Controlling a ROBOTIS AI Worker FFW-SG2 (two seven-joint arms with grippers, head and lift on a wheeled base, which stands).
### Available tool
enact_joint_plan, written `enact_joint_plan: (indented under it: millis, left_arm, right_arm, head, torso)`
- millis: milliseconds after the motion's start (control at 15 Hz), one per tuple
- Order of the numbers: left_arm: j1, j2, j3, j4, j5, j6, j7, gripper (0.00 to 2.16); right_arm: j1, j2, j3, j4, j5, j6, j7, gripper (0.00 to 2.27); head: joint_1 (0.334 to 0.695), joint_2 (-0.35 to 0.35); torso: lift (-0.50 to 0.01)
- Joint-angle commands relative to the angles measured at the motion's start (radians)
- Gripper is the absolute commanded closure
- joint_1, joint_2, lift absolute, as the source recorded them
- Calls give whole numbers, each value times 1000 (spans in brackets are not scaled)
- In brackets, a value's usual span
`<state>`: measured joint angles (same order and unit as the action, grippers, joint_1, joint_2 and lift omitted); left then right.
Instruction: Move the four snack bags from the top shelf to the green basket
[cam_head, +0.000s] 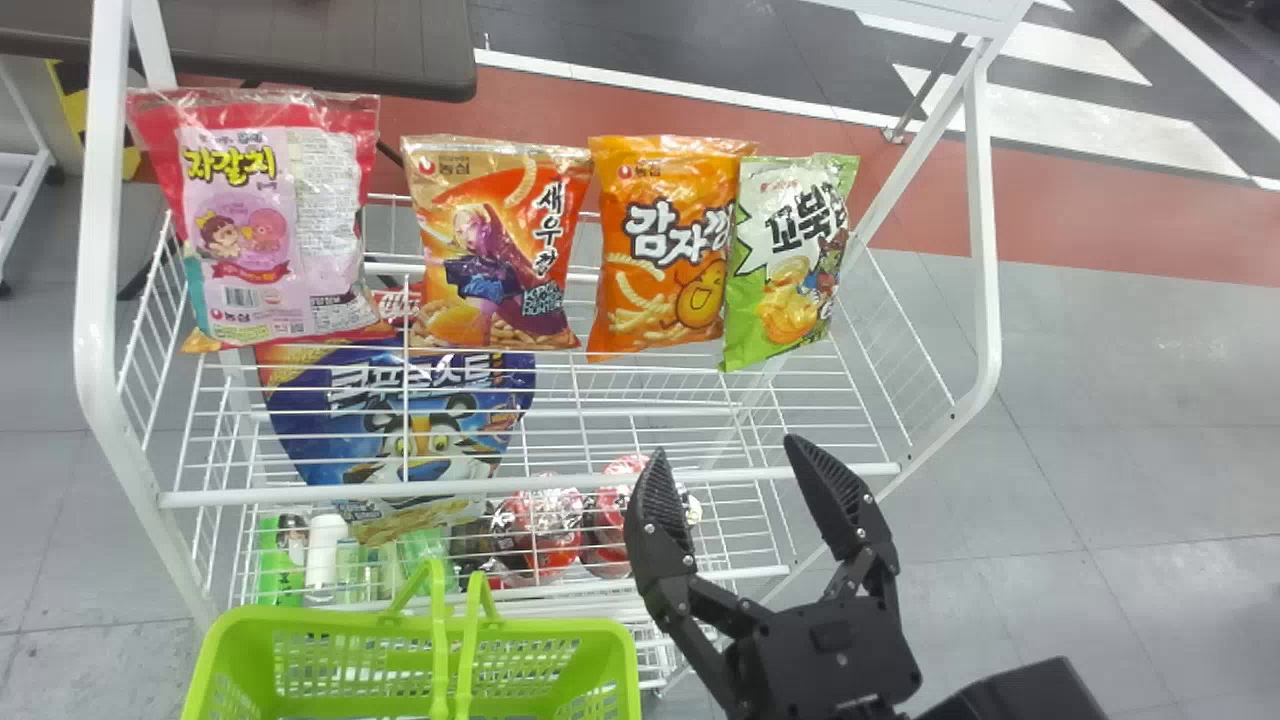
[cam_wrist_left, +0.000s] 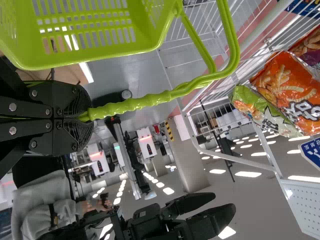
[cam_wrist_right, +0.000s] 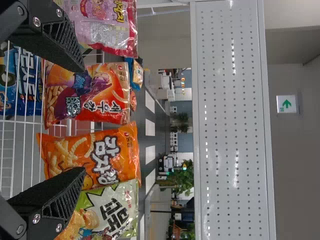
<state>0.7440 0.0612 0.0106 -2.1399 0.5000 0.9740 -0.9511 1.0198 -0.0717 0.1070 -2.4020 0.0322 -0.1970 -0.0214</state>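
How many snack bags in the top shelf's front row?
4. Head view, left to right: pink bag, red-orange bag, orange bag, green bag. More may be hidden behind them.

The right arm comes in from the head view's bottom edge, right of centre. The right gripper points forward, jaws spread wide, tips well apart. In the left wrist view, the left gripper has its jaws closed together.
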Motion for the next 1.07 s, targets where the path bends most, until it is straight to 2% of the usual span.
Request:
enact_joint_plan:
  millis: [0, 1000]
  left_arm:
    - [0, -1, -3, 0, 0, -2, -3, 1399]
    - [2, -4, 0, 8, 2, -11, -9, 1399]
  right_arm:
    - [2, -3, -1, 1, 0, 0, 0, 124]
    - [-7, -13, -3, 12, -2, 12, 0, 130]
  head:
    - [695, -350]
    - [695, -350]
  torso:
    - [0]
    - [0]
